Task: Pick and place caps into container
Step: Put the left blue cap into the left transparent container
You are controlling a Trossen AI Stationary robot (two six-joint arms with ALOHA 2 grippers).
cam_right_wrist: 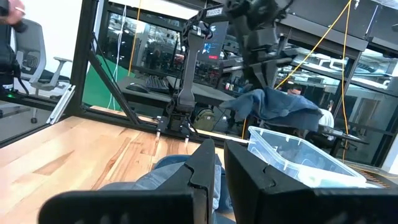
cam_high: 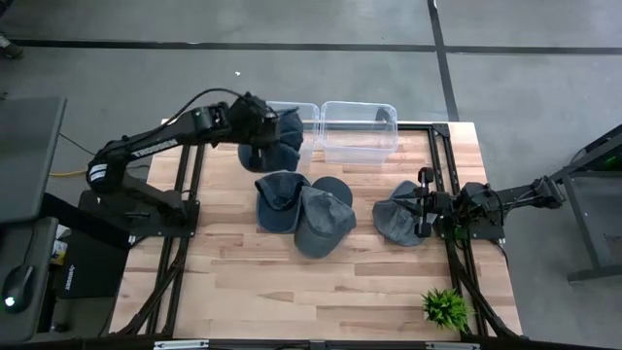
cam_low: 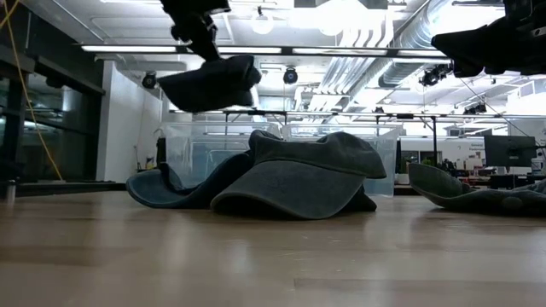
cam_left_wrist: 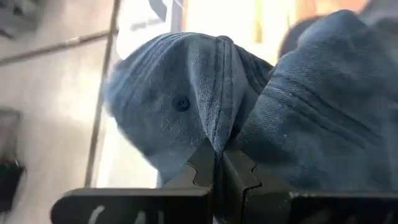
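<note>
one cap (cam_high: 275, 136) hangs pinched in the left gripper (cam_high: 260, 124), lifted just beside the left side of the clear bin (cam_high: 358, 131) at the table's far edge. the bin looks empty, so none is placed. three caps (cam_high: 303, 206) lie mid-table; a fourth (cam_high: 398, 222) sits under the right gripper (cam_high: 425, 202), nearly closed.

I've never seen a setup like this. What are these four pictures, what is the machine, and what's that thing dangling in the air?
It is a robot with two dark arms at a wooden table. One picture looks straight down, one looks level across the tabletop, and two come from cameras on the arms' wrists. The left gripper has its fingers shut on a blue cap, held in the air by the clear plastic containers. Three more caps lie piled mid-table. The right gripper is high over another cap near the table's right edge; it does not grip it. A small green plant stands in a corner.
</note>
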